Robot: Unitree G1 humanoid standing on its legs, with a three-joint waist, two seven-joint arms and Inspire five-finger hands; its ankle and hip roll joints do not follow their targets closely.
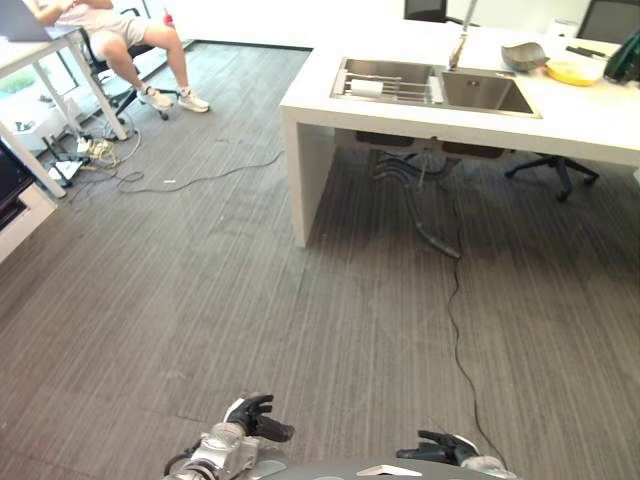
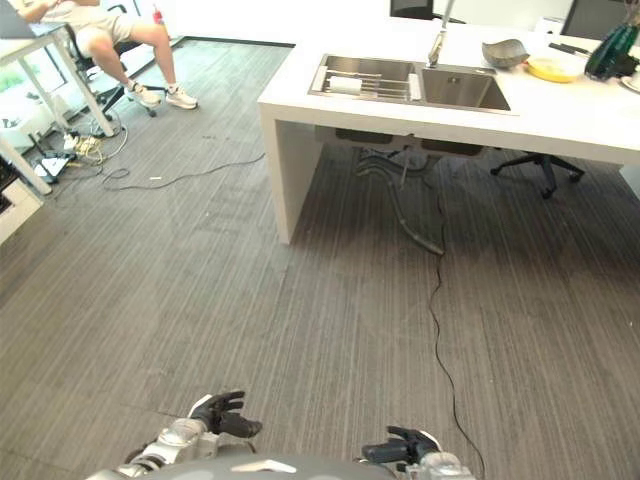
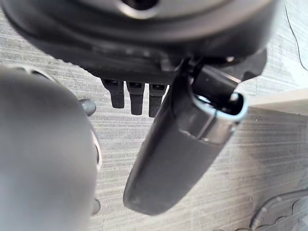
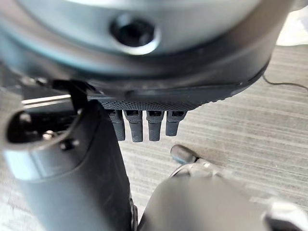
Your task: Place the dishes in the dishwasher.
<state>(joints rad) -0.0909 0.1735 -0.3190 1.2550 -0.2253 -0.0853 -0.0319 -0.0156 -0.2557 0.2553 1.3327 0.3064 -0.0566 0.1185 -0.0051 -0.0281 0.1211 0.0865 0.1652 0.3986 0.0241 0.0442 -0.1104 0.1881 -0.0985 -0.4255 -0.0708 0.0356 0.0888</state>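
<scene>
Left hand point(image 1: 255, 415): low at the near edge of the head view, fingers relaxed and straight, holding nothing.
Right hand point(image 1: 440, 448): low beside it — fingers loose, empty too.
Dishes: a grey bowl point(image 1: 524, 55) and a yellow dish point(image 1: 573, 72) sit on the white counter point(image 1: 600, 120) past the sink point(image 1: 480, 90) — well apart from both hands.
Floor point(image 1: 250, 300): grey carpet lies between.

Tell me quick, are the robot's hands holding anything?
Left hand: open, holding nothing.
Right hand: open, holding nothing.
</scene>
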